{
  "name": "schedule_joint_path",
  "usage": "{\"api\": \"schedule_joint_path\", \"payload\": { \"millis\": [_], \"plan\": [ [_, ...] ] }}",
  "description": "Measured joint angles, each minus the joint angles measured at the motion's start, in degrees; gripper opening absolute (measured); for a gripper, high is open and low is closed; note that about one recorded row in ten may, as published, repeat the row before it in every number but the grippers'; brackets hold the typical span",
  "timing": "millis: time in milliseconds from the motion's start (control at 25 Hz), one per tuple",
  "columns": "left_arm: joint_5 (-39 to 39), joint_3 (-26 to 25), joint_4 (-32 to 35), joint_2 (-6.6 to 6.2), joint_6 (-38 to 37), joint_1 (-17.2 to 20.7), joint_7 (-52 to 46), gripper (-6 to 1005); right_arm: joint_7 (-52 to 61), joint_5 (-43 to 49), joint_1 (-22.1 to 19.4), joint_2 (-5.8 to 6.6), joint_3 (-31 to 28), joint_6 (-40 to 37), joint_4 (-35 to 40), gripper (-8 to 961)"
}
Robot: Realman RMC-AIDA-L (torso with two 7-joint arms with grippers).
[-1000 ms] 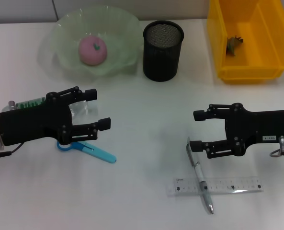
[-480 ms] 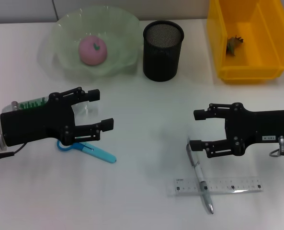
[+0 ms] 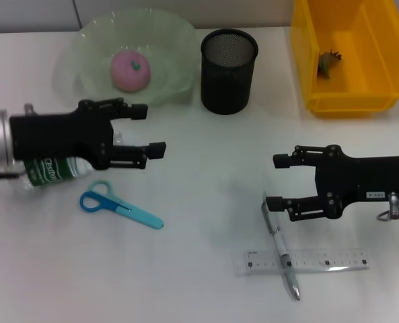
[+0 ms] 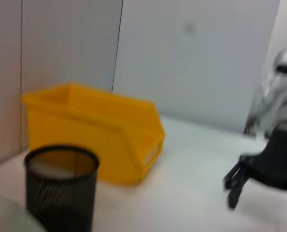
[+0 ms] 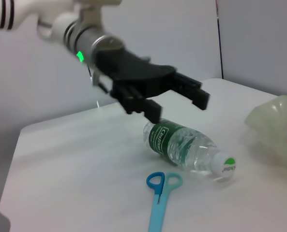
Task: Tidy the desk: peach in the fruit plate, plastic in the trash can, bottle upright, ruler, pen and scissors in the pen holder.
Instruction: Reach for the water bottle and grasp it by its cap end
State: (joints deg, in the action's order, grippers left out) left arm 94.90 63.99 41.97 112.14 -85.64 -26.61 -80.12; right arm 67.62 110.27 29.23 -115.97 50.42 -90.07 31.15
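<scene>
Bottle (image 3: 51, 168) lies flat — left gripper (image 3: 145, 130) above, jaws apart.

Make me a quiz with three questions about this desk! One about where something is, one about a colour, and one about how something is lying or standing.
1. Where is the peach?
A. in the yellow bin
B. in the fruit plate
C. in the pen holder

2. What colour are the scissors?
A. blue
B. red
C. black

3. How is the bottle?
A. standing upright
B. lying on its side
C. inside the trash can

Answers:
1. B, the pink peach sits inside the pale green fruit plate at the back of the desk.
2. A, both the handles and the blades show blue on the white desk, near the left hand.
3. B, the right wrist view shows it lying flat on the desk with the open left hand above it and its cap pointing sideways.
</scene>
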Motion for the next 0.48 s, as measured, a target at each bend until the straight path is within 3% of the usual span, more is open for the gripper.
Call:
{"api": "schedule_joint_path", "payload": {
  "millis": [40,120,200,320,400,480],
  "plan": [
    [0.0,0.0,0.0,0.0,0.0,0.0,0.0,800,-0.05,0.02,-0.08,-0.01,-0.03,0.0,0.02,827],
    [9.69,-0.81,6.37,-0.52,0.81,-2.86,-9.09,799,-0.34,0.03,-0.28,-0.02,-0.16,-0.01,0.05,827],
    [18.6,-2.48,11.05,-0.19,0.36,-5.47,-15.5,799,-0.67,0.04,-0.39,-0.03,-0.21,0.01,0.04,827],
    [31.6,-3.55,15.9,1.3,0.06,-9.65,-22.73,798,-0.91,0.04,-0.48,-0.09,-0.23,0.08,0.0,828],
    [36.28,-3.6,16.7,2.09,0.08,-11.35,-24.6,798,-0.92,0.04,-0.5,-0.12,-0.24,0.12,-0.02,828],
    [43.26,-3.63,17.07,3.61,0.16,-14.08,-26.48,798,-0.92,0.04,-0.5,-0.13,-0.23,0.16,-0.03,828]
  ]
}}
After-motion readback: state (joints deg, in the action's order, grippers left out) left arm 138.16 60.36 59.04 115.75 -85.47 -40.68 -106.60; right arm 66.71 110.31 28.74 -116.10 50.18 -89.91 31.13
